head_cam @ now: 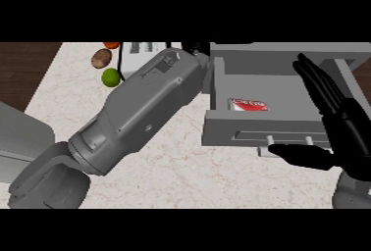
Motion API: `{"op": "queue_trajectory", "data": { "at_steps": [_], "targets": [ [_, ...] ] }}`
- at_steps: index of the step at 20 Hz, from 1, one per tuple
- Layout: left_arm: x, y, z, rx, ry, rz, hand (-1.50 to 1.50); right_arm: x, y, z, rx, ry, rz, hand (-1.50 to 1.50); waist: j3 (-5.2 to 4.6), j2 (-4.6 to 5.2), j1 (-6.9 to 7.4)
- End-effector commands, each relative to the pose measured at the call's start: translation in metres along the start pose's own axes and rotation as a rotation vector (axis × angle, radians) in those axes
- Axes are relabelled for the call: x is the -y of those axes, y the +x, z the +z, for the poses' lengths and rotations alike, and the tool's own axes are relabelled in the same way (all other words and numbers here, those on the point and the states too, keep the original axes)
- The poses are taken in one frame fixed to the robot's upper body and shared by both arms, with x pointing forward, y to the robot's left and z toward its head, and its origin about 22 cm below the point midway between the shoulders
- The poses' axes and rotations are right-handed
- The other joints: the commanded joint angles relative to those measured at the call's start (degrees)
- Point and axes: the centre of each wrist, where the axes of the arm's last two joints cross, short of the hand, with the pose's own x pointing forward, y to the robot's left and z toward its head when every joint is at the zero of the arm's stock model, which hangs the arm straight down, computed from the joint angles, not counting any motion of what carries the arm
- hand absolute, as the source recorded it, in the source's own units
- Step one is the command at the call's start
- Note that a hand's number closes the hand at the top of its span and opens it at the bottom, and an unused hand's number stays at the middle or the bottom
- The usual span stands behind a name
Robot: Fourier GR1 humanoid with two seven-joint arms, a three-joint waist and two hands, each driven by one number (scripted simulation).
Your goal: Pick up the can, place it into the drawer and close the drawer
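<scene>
Grey left forearm (134,112) lies across the tabletop (188,169), left hand (193,47) barely showing, pose impossible to tell; right hand (340,132), fingers straight, flanks the open drawer (225,130), where the red can (249,104) lies, probably light, rigid, slick, best held round its sides

Red can (249,104) in open drawer (239,128), right hand (351,139) spread at its front, perhaps touching the handle (270,140)

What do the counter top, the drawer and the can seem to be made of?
The counter top: pale stone, likely marble, going by its reddish veining; matte. The drawer: plain even grey, painted metal or plastic; cannot tell which. The can: red with white lettering, probably metal, though no shine shows.
</scene>
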Motion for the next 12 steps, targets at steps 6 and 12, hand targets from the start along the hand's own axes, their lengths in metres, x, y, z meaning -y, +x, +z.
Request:
{"op": "queue_trajectory", "data": {
  "at_steps": [6, 12],
  "targets": [
    [-0.020, 0.002, -0.003, 0.019, 0.028, -0.025, -1.50, -0.048, -0.027, -0.057, 0.033, 0.153, 0.235, -1.50, 0.01, -0.14, 0.51],
    [-0.052, 0.021, -0.011, 0.003, 0.054, -0.018, -1.50, -0.098, -0.040, -0.079, -0.015, 0.142, 0.317, -1.50, 0.03, -0.29, 1.23]
  ]
}}
